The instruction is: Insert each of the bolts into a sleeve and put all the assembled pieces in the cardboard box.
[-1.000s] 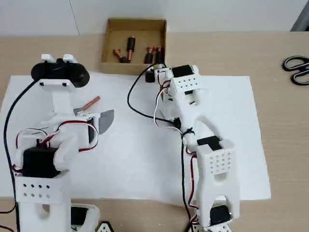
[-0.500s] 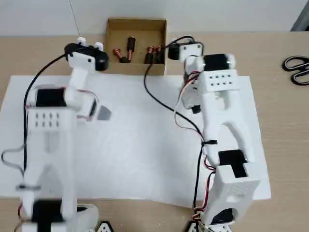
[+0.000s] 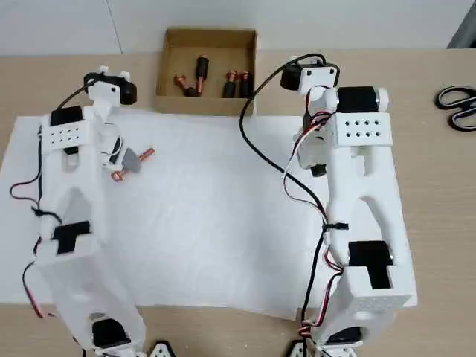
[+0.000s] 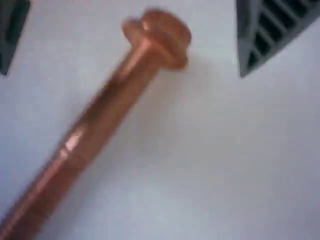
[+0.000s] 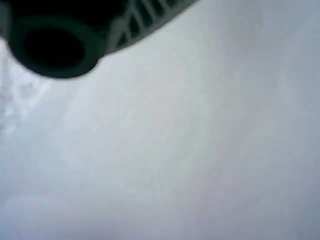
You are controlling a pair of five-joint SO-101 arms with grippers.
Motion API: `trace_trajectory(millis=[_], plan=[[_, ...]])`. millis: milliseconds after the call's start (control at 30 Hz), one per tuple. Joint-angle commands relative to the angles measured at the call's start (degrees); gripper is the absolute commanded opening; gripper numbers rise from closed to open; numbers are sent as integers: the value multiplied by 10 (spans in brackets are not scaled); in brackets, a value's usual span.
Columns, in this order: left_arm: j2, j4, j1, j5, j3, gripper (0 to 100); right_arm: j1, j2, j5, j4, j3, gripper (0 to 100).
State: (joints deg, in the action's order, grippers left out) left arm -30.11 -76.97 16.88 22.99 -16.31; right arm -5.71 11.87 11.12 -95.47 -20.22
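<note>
Copper bolt on white sheet at L tool, cardboard box w/ 4 pieces beyond

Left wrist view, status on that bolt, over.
Left gripper open, jaws astride the bolt, which lies flat on the paper. Right gripper shut on a sleeve. Nothing blocking the bolt.

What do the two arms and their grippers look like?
The left arm and right arm are white printed shells with perforated housings, black servo blocks and loose red, white and black wires. The left gripper has dark grey, ribbed fingers.
</note>
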Motion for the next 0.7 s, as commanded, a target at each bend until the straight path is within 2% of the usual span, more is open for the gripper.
trace_trajectory(millis=[0,133,367,667], plan=[[-43,10,2,1,-67,275,2,-38,-1,-1,-3,3],[-102,7,1,1,-117,246,2,-37,-1,-1,-3,3],[-142,-3,0,1,-160,70,2,-36,-1,-1,-3,3],[-142,-147,-34,1,-266,6,2,-35,-1,2,-3,3]])
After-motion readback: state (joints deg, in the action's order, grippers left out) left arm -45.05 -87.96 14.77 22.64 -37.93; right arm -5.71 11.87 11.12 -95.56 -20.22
